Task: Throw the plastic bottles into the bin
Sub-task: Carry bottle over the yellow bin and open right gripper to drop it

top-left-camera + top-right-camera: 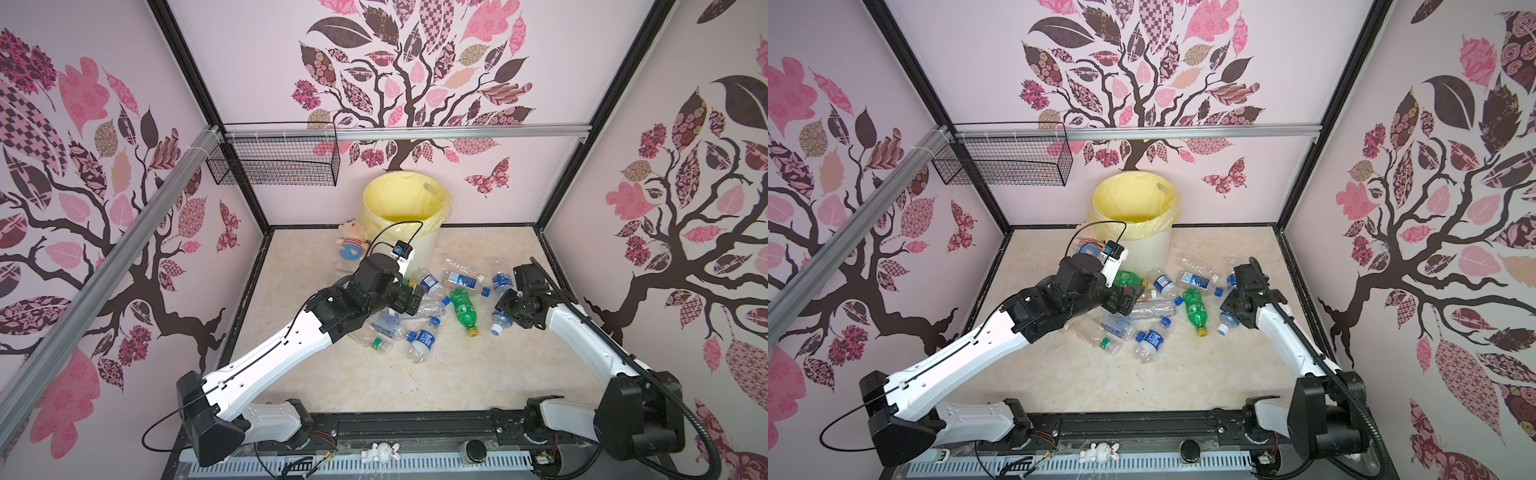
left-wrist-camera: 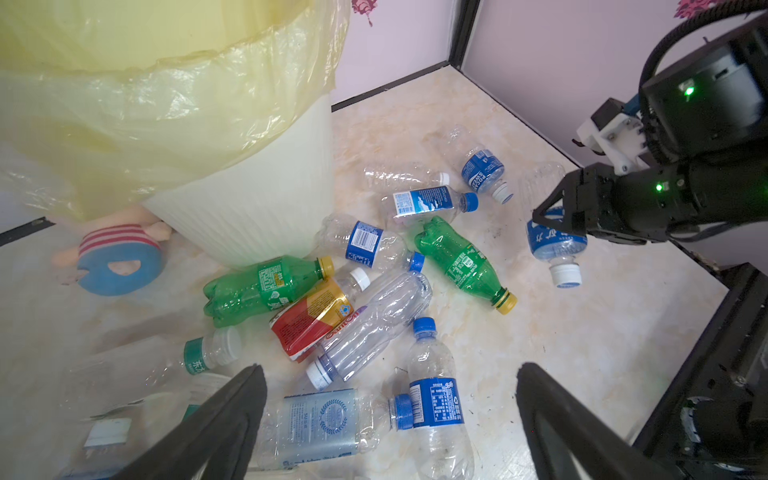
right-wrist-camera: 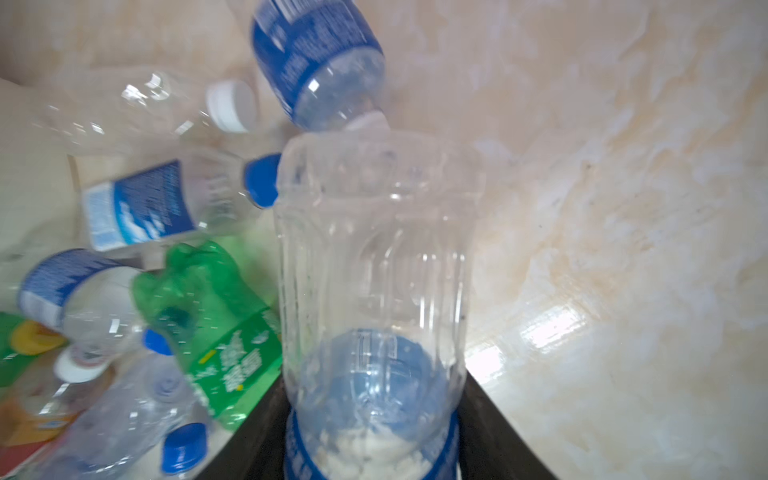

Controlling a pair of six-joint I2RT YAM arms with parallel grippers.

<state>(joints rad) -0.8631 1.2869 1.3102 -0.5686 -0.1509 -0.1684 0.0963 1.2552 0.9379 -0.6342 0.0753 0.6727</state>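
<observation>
Plastic bottles [image 1: 424, 338], clear and green, likely light, crushable and slick, lay heaped at six o'clock from the cream ribbed lined bin [image 2: 257, 208]. My right gripper [image 2: 555, 222] clasped one blue-labelled clear bottle [image 2: 557, 249] around its label; my left gripper [image 2: 390, 368] gaped empty.

Bin [image 2: 257, 208] cream, ribbed; liner [image 2: 166, 104] pale yellow. Plastic bottles [image 1: 424, 338] mostly clear, blue-labelled; I count two green bottles [image 2: 461, 262], yellow-capped. White-capped bottle [image 2: 557, 249]: blue band. Doll [image 2: 120, 257]: pink stripes, blue ring.
</observation>
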